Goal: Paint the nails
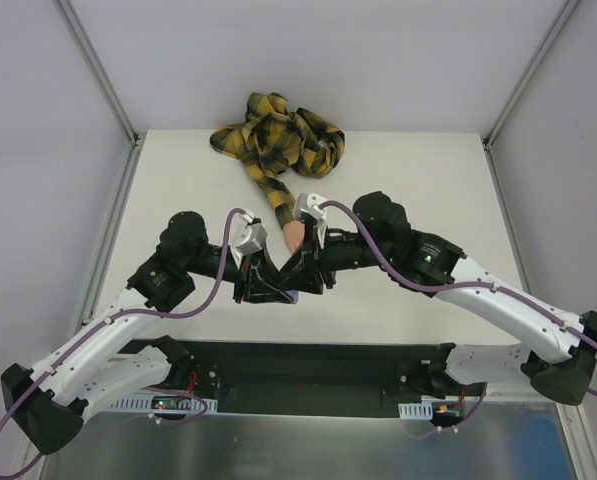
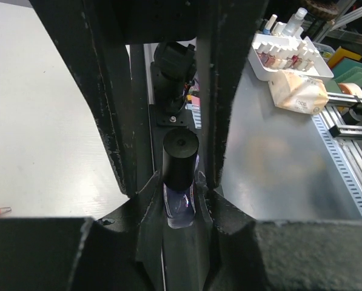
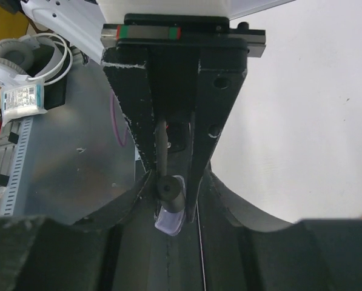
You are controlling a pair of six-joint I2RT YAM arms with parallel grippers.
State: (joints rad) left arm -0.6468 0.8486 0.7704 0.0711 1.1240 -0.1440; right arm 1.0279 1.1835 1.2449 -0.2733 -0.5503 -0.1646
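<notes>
Left end effector (image 1: 270, 288) was clamped shut on a small purple bottle (image 2: 179, 205); right end effector (image 3: 168, 203) straddled its black cap (image 3: 169, 190), grip indeterminable; nails, too small to discern, tipped the peach mannequin hand (image 1: 294, 236) just beyond, on the white counter (image 1: 418, 190).

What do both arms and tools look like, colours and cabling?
Left arm and right arm: white lower links, black joints and upper links, a purple cable along each. Left tool and right tool: black, two flat scuffed fingers.
</notes>
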